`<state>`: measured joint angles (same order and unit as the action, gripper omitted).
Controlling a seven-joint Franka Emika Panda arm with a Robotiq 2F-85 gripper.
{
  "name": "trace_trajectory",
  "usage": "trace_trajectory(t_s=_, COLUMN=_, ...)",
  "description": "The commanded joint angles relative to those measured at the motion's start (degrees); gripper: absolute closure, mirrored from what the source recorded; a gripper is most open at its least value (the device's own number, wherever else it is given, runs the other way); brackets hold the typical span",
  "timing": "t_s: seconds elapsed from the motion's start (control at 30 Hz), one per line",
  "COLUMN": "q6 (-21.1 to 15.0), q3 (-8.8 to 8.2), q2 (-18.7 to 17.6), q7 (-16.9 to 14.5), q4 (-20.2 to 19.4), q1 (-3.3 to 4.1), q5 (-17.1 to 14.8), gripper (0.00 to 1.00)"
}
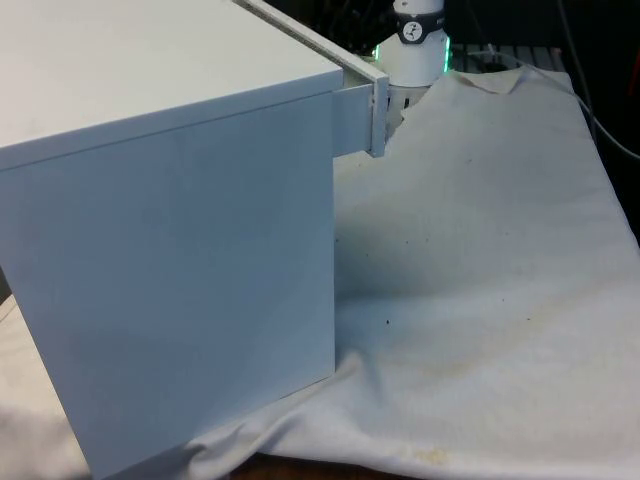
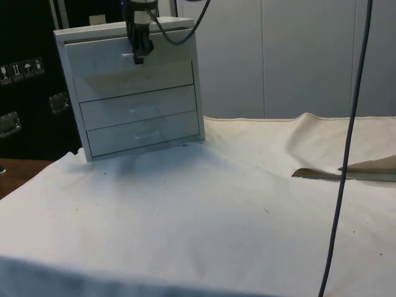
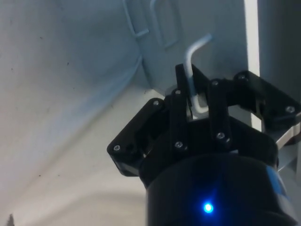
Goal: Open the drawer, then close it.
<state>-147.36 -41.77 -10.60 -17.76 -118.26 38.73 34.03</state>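
At the chest's top: top drawer (image 2: pixel 130 57) sat pulled out a little from the white chest of drawers (image 2: pixel 133 93), which stood on the white cloth (image 2: pixel 216 204).
Grip spot: thin white wire handle (image 3: pixel 194 70) at the drawer front's middle, and the gripper (image 3: pixel 193 101) had its fingers clamped on it.
Feel, my guess: rigid box on runners, light, slides straight; slim handle could slip if pulled crooked.
Front view: chest's blank side (image 1: pixel 190 280), plus the drawer's edge (image 1: pixel 376 110) sticking out, so you could tell it was open.
Side view: all four fronts, gripper on the top one.
Wrist view: fingers actually pinching the handle.
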Motion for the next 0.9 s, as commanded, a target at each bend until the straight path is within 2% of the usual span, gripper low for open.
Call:
trace_trajectory(t_s=0.0, q6=0.69, q3=0.46, q2=0.57, q7=1.6, q4=-0.29, q1=1.26, q5=1.43, gripper=1.0)
trace_trajectory(t_s=0.27, q6=2.23, q3=2.35, q2=2.98, q7=5.61, q4=-2.12, q1=1.2, q5=5.56, gripper=1.0)
trace_trajectory(t_s=0.3, q6=2.01, q3=2.18, q2=2.69, q7=4.53, q4=-2.12, q1=0.29, q5=4.64, gripper=1.0)
trace_trajectory(t_s=0.33, q6=2.41, q3=2.64, q2=3.27, q7=6.19, q4=-2.41, q1=1.15, q5=6.07, gripper=1.0)
trace_trajectory(t_s=0.5, q6=2.86, q3=4.01, q2=5.16, q7=9.91, q4=-4.18, q1=0.86, q5=9.11, gripper=1.0)
trace_trajectory(t_s=0.57, q6=2.86, q3=4.18, q2=5.44, q7=10.49, q4=-4.47, q1=0.8, q5=9.57, gripper=1.0)
trace_trajectory(t_s=0.6, q6=2.98, q3=4.35, q2=5.33, q7=10.37, q4=-4.64, q1=0.34, q5=9.17, gripper=1.0)
trace_trajectory(t_s=0.63, q6=2.98, q3=4.58, q2=6.07, q7=11.8, q4=-5.16, q1=0.86, q5=10.54, gripper=1.0)
trace_trajectory(t_s=0.83, q6=3.5, q3=6.3, q2=8.48, q7=16.21, q4=-7.56, q1=0.69, q5=13.92, gripper=1.0)
trace_trajectory(t_s=0.87, q6=3.44, q3=6.36, q2=8.14, q7=15.58, q4=-7.56, q1=0.34, q5=13.06, gripper=1.0)
